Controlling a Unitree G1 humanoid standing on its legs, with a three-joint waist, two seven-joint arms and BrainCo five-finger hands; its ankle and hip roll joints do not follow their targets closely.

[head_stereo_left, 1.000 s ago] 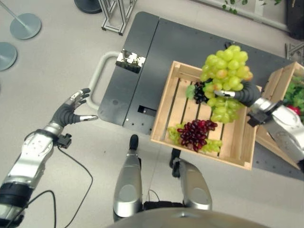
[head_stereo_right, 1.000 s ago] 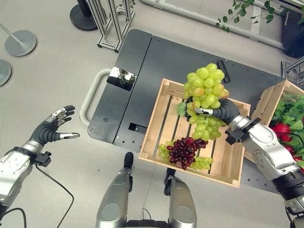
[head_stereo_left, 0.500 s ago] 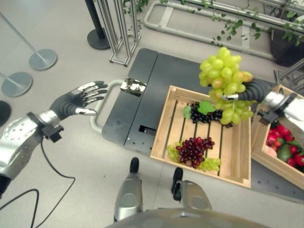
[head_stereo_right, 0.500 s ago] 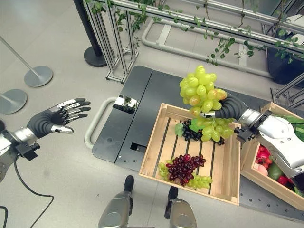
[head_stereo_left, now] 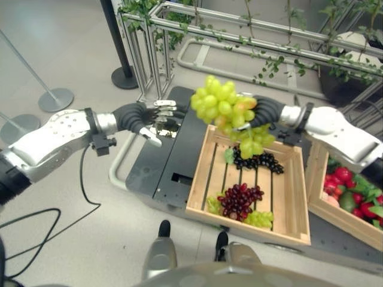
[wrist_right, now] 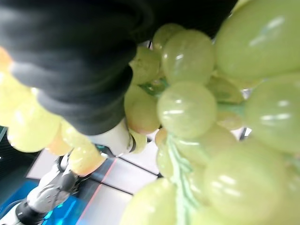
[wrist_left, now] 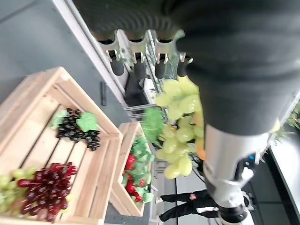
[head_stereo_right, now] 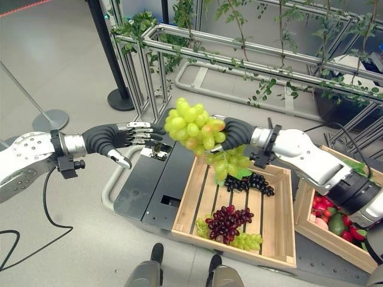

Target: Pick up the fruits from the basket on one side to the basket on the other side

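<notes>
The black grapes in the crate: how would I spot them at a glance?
Find the slatted wooden crate on the dark platform. The black grapes lie at its far end with a green leaf beside them. The dark red grapes and small green bunches lie at the near end.

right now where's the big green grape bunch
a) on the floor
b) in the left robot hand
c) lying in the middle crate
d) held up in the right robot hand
d: the right robot hand grips the green grape bunch in the air, above the wooden crate; the left robot hand is open beside it.
</notes>
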